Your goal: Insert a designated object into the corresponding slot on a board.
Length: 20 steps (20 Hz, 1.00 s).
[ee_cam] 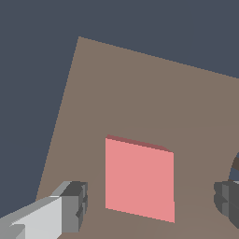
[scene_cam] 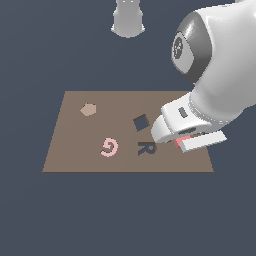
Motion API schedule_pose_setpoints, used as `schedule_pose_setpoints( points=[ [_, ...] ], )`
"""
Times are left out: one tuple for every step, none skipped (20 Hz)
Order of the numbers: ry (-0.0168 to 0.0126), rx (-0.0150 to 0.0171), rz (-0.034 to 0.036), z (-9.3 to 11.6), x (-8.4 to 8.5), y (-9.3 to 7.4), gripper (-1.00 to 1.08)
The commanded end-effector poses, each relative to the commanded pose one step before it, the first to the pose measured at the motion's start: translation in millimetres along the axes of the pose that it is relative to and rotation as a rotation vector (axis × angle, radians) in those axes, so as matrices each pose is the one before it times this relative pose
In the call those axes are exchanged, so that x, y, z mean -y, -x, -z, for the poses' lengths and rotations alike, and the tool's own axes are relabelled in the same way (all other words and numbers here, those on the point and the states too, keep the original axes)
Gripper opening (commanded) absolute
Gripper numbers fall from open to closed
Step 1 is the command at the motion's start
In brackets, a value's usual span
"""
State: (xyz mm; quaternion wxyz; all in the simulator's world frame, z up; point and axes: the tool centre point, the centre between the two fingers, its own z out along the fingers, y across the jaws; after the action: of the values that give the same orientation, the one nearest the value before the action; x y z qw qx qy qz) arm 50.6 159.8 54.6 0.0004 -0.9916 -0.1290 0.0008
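Observation:
The salmon-red square tile [ee_cam: 140, 179] lies flat on the brown board [scene_cam: 75, 150], near its corner on the exterior view's right. In the exterior view only a sliver of the tile [scene_cam: 177, 143] shows under the hand. My gripper [ee_cam: 149, 200] is open and low over the tile, with one finger [ee_cam: 70, 207] on each side and a gap between each finger and the tile. In the exterior view the gripper [scene_cam: 181, 142] sits to the right of the slot [scene_cam: 141, 122], a dark navy diamond-tilted square cutout. The slot is empty.
A dark R-shaped cutout [scene_cam: 145, 148] lies just below the slot. A pink G [scene_cam: 108, 147] and a pale peach pentagon [scene_cam: 88, 109] lie on the board's left half. The arm's base [scene_cam: 128, 20] stands beyond the board.

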Motion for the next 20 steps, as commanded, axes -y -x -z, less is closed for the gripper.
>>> schedule_pose_setpoints(
  points=[
    [0.00083,-0.00144,0.00764,-3.55,4.50,-3.32,1.00],
    [0.00009,-0.00003,0.00169,-0.71,1.01,-0.57,1.00],
    [0.00006,-0.00002,0.00097,-0.40,0.57,-0.34,1.00],
    [0.00000,0.00000,0.00000,-0.13,-0.03,-0.11,1.00],
    [-0.00048,0.00093,-0.00057,0.44,-0.11,1.00,1.00],
    [0.00000,0.00000,0.00000,-0.42,-0.01,-0.03,1.00],
    [0.00000,0.00000,0.00000,-1.25,-0.03,-0.08,1.00],
    [0.00000,0.00000,0.00000,-2.09,-0.06,-0.13,1.00],
    [0.00000,0.00000,0.00000,-2.93,-0.08,-0.16,1.00],
    [0.00029,-0.00039,0.00049,-3.49,0.25,-0.18,1.00],
    [0.00000,0.00000,0.00000,-3.77,-0.10,-0.16,1.00],
    [0.00000,0.00000,0.00000,-2.94,-0.08,-0.11,1.00],
    [0.00030,-0.00039,0.00049,-1.83,0.29,-0.06,1.00],
    [0.00000,0.00000,0.00000,-1.26,-0.04,-0.04,1.00],
    [0.00000,0.00000,0.00000,-0.42,-0.01,-0.01,1.00],
    [0.00000,0.00000,0.00000,0.00,0.00,0.00,-1.00],
    [0.00000,0.00000,0.00000,0.00,0.00,0.00,-1.00],
    [0.00000,0.00000,0.00000,0.00,0.00,0.00,-1.00],
    [0.00000,0.00000,0.00000,0.00,0.00,0.00,-1.00],
    [0.00000,0.00000,0.00000,0.00,0.00,0.00,-1.00]
  ],
)
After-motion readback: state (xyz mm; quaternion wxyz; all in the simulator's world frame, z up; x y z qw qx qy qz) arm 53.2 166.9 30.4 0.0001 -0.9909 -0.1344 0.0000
